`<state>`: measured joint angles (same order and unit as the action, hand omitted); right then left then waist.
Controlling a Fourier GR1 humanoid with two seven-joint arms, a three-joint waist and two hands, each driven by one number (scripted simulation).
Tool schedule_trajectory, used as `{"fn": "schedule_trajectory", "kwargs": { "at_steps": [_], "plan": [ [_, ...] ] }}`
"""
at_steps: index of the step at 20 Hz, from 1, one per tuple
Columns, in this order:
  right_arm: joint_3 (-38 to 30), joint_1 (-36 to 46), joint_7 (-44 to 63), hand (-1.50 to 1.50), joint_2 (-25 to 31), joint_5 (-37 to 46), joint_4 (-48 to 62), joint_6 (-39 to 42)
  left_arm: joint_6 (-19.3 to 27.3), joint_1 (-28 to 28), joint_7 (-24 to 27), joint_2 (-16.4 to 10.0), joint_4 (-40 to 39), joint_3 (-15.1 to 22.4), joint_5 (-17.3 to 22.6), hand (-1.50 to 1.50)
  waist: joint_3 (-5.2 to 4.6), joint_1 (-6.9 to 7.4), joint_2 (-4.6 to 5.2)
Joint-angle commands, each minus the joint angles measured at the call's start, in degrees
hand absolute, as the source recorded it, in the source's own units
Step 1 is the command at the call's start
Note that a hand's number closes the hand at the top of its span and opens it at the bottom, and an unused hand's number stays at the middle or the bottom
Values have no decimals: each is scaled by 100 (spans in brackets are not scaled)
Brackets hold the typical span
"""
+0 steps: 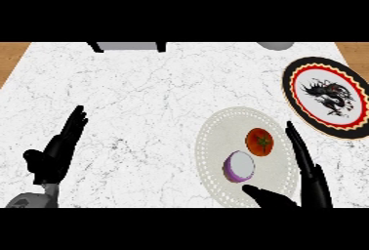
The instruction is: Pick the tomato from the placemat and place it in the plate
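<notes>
A red tomato (259,140) with a green stem lies on the round cream placemat (220,127), toward its right side. The plate (291,82), black and red rimmed with a dragon drawn on white, sits at the far right, beyond the placemat. My right hand (311,176) is open, fingers straight and pointing away, just right of the tomato without touching it; its thumb reaches over the placemat's near edge. My left hand (57,149) rests open at the left, far from everything.
A halved purple onion (239,166) lies on the placemat just in front of the tomato, left of my right hand. A grey object (130,46) and a grey round thing (276,45) stand at the counter's far edge. Wooden strips border both sides.
</notes>
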<state>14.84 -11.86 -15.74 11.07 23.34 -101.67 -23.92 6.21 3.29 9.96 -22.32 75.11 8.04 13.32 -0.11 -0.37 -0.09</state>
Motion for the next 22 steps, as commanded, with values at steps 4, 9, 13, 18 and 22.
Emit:
{"fn": "schedule_trajectory", "kwargs": {
  "at_steps": [4,9,13,18,22],
  "plan": [
    [72,-425,1873,-150,1063,1090,-669,932,49,155,48,101,-178,2,-151,0,-8,-38,7],
    [290,-26,3181,-150,757,1332,-1176,1632,-66,-183,109,186,74,10,-263,0,7,46,5],
    [86,99,3323,-150,771,1490,-851,1848,-328,-141,42,97,86,-295,-164,0,9,32,8],
    [9,439,3413,-150,811,1779,-215,2127,-241,389,-193,327,-250,-302,-361,0,10,20,14],
    [-182,1026,3552,-150,608,1715,304,2507,-471,99,76,248,-251,-554,-416,0,11,48,14]
  ]
}}
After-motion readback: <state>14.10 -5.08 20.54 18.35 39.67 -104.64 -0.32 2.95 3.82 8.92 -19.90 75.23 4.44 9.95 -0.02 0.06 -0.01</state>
